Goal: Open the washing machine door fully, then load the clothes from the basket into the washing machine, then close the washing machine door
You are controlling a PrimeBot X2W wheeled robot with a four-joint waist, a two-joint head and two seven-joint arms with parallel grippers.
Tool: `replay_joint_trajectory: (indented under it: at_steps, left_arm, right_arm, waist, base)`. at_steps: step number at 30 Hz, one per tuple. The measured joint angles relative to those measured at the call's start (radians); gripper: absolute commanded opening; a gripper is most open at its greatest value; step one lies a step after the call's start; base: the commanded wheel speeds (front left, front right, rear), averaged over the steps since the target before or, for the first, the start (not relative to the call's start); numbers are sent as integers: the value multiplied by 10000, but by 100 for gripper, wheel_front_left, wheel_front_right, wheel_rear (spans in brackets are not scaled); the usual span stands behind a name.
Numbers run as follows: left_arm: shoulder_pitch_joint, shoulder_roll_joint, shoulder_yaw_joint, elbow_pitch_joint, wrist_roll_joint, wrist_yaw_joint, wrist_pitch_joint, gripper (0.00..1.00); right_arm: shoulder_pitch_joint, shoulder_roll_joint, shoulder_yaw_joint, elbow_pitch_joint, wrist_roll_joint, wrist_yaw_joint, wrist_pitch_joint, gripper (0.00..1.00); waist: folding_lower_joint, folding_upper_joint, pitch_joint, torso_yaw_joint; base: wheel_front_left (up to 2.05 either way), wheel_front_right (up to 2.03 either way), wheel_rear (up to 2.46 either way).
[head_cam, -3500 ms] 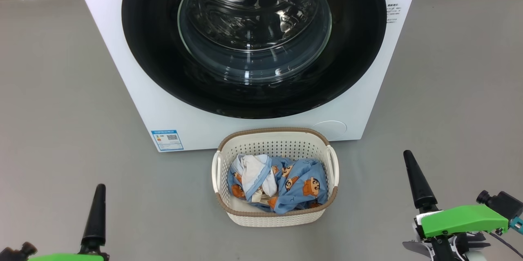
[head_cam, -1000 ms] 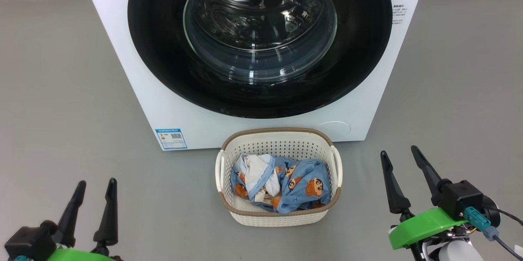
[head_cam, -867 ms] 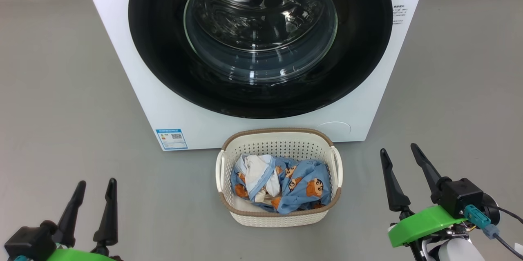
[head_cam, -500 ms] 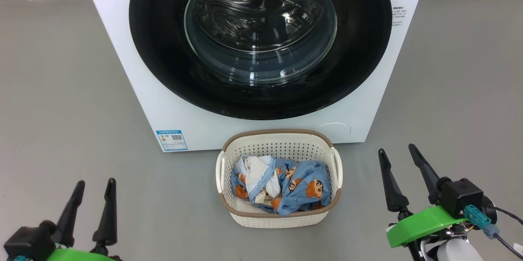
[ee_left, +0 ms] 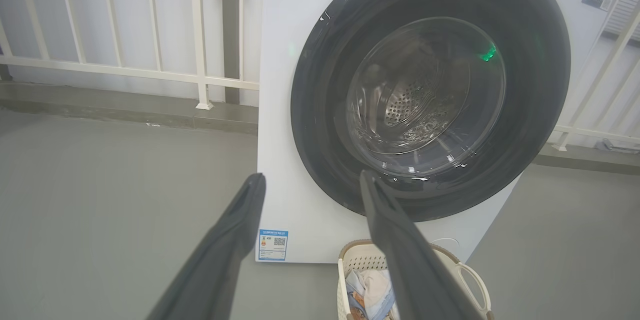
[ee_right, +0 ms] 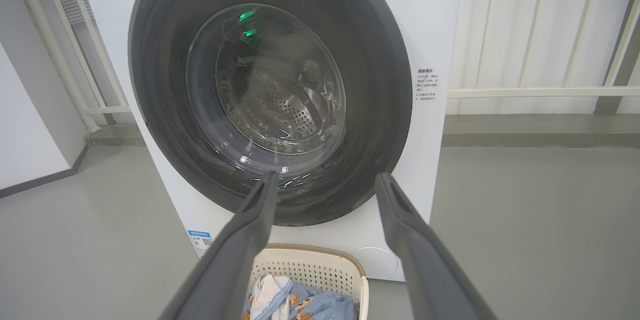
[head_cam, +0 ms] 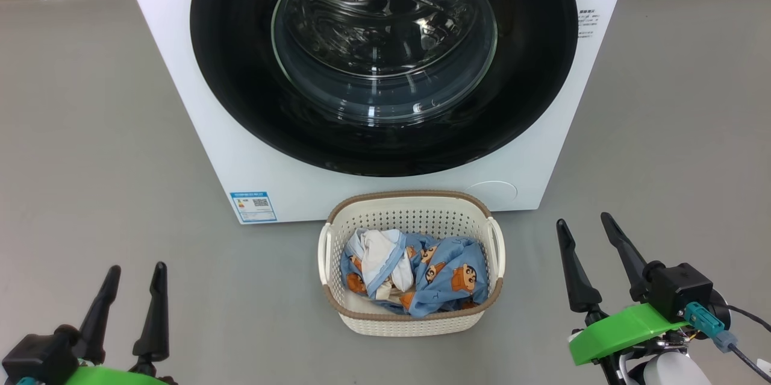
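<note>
The white washing machine stands straight ahead, its round black door shut flat against the front, glass bowl showing the steel drum behind. On the floor just in front sits the cream basket with the light-blue printed clothes and white cloth inside. My left gripper hovers open at the lower left, well left of the basket. My right gripper stands open at the lower right, right of the basket. Both grippers hold nothing. The door and the door face each wrist camera beyond the open fingers.
Grey floor spreads on both sides of the machine. A white railing runs along the wall behind it, with more railing on the other side. A blue label sticker sits low on the machine's front.
Over the last seconds both grippers turned so that two fingers each show, and the camera shifted slightly. In the last second both grippers stayed almost still.
</note>
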Motion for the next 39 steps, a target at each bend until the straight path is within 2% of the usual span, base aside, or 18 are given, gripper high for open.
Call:
replay_joint_trajectory:
  at_steps: [21,39]
  left_arm:
    - [0,-2,140,-10,146,0,0,100]
    - [0,-119,92,-23,167,-2,0,100]
  right_arm:
    - [0,0,25,-38,75,0,0,100]
    - [0,-6,109,36,75,0,0,100]
  waist:
    - [1,0,25,-34]
    - [0,0,-77,-34]
  base:
    - [10,10,-20]
    - [105,105,-211]
